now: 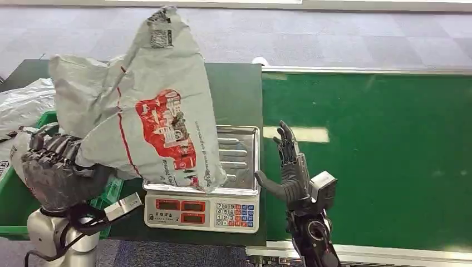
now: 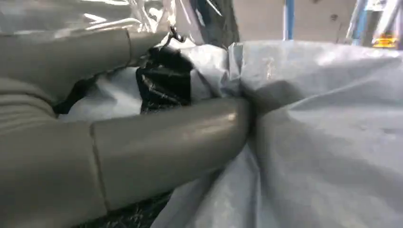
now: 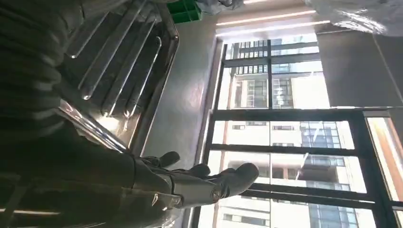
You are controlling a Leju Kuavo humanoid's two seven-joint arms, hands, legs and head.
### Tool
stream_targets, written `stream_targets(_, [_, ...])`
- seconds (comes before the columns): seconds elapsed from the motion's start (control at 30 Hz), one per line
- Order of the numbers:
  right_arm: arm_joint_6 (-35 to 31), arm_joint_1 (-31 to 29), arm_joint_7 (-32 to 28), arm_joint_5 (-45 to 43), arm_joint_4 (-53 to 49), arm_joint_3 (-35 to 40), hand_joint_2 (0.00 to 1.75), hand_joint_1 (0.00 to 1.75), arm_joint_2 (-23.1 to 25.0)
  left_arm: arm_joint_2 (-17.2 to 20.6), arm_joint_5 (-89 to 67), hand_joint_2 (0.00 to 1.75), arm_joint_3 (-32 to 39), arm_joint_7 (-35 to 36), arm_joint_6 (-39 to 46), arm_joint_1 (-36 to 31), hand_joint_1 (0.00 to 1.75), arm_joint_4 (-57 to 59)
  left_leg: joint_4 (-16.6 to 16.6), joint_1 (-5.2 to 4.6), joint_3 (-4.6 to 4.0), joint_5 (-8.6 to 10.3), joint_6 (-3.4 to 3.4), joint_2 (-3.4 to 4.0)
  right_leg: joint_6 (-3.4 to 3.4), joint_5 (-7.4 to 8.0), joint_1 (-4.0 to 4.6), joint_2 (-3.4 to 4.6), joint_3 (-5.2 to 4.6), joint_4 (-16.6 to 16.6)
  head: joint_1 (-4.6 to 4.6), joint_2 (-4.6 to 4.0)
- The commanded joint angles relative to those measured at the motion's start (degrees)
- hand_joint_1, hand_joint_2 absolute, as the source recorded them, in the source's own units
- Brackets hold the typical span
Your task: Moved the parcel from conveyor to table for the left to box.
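My left robot hand (image 1: 55, 169) clamps the parcel (image 1: 147, 111), a crumpled grey plastic bag with red print, raised above the scale (image 1: 209, 208) on the dark surface (image 1: 236, 94). My right robot hand (image 1: 290, 167) stands empty, fingers apart, beside the scale at the green conveyor (image 1: 378, 156).

Grey plastic parcel (image 1: 146, 117), crumpled, with red printed panel and small barcode label near its top. Raised upright and tilted, top corner pointing to about 12 o'clock, lower corner at 7 o'clock gripped by the left hand (image 1: 55, 167). Lower edge hanging over the scale (image 1: 222, 208) on the tabletop (image 1: 236, 94).
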Motion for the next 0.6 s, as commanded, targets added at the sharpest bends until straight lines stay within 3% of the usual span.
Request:
stream_targets(0.03, [-0.22,0.18,-0.17,-0.01,1.5,-1.53,1.75,0.0,-1.2,-2.39,-1.3,0.0,10.71,-0.02,0.15,-0.94,1.75,-2.94,-0.03,0.02,-0.05,0.04,0.02,0.06,0.0,0.07,0.03,0.02,-0.04,-0.06,0.0,0.0])
stream_targets(0.3, [-0.42,1.01,-0.49,0.11,0.98,-1.6,1.75,0.0,-1.69,-3.59,-1.37,0.0,14.0,-0.02,0.15,-1.08,1.75,-4.99,-0.04,0.0,-0.08,0.09,0.02,0.06,-0.01,0.11,0.01,0.0,-0.05,-0.07,0.02,0.0])
stream_targets(0.57, [-1.59,4.16,-0.48,-0.28,-2.37,-2.65,1.75,0.0,-2.89,-5.45,-8.71,0.0,28.54,-0.02,0.15,-5.92,1.75,0.87,-0.04,-0.01,-0.02,0.05,0.01,-0.05,-0.01,0.03,0.0,-0.09,0.02,-0.05,0.0,0.0])
stream_targets(0.6, [-1.57,3.72,-0.45,-0.13,-2.06,-2.57,1.75,0.0,-2.82,1.5,-6.67,0.0,29.9,2.37,0.15,-7.75,1.75,8.84,-0.06,-0.04,0.04,0.04,0.01,0.04,0.0,0.04,-0.03,0.03,0.03,-0.04,-0.02,0.0])
